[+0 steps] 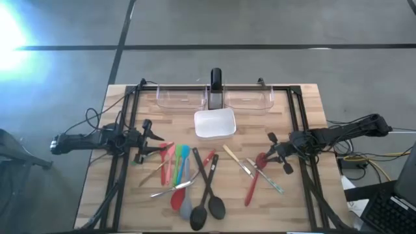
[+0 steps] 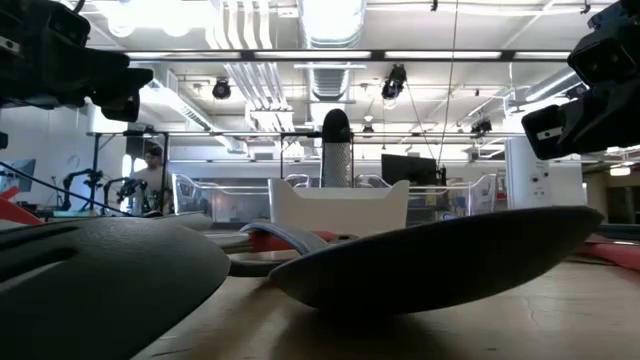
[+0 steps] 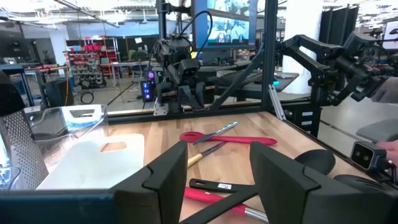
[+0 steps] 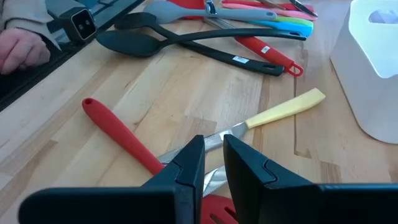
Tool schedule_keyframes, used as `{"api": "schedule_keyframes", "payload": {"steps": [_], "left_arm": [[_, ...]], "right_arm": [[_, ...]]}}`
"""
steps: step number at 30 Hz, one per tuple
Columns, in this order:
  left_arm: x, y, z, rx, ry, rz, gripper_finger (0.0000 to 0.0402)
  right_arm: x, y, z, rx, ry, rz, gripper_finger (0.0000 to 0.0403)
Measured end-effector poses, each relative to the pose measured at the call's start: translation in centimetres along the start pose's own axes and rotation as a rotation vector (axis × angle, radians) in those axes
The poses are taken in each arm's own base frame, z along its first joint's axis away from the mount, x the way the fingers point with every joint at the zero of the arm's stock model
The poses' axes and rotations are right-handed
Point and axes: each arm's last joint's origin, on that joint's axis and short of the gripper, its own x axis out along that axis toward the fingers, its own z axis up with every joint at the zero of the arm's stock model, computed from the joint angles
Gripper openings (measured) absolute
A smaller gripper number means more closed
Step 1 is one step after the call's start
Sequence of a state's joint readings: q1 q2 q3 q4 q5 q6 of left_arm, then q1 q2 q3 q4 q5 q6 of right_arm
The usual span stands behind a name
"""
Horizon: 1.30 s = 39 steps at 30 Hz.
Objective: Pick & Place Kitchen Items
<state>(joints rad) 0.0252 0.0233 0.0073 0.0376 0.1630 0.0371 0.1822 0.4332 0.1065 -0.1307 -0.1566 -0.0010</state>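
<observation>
Tools: left tool (image 1: 151,138) empty, right tool (image 1: 272,155) over red spatula (image 1: 253,181).

two black spoons (image 1: 209,203) at six o'clock, red spatula (image 1: 255,175) at four, white dish (image 1: 215,123) near centre, pale wood table (image 1: 305,214); a possibly grey spoon (image 1: 186,207) beside them.

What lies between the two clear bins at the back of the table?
In the high view, an upright metal grater with a black handle stands between the left clear bin and the right clear bin; the white dish sits just before it.
</observation>
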Motion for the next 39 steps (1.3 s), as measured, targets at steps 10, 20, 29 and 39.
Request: {"api": "schedule_keyframes", "payload": {"steps": [10,20,29,39], "left_arm": [[0.0,0.0,0.0,0.000,0.000,0.000,0.0179],[0.0,0.0,0.0,0.000,0.000,0.000,0.0179],[0.0,0.0,0.0,0.000,0.000,0.000,0.0179],[0.0,0.0,0.0,0.000,0.000,0.000,0.0179]], "right_arm": [[0.0,0.0,0.7,-0.257,-0.067,-0.012,0.0057],[-2.7,0.2,7.1,-0.263,-0.800,-0.146,0.0057],[-3.5,0.5,10.3,-0.392,-0.987,-0.132,0.0057],[-1.9,0.2,15.8,-0.079,-0.340,-0.031,0.0057]]}}
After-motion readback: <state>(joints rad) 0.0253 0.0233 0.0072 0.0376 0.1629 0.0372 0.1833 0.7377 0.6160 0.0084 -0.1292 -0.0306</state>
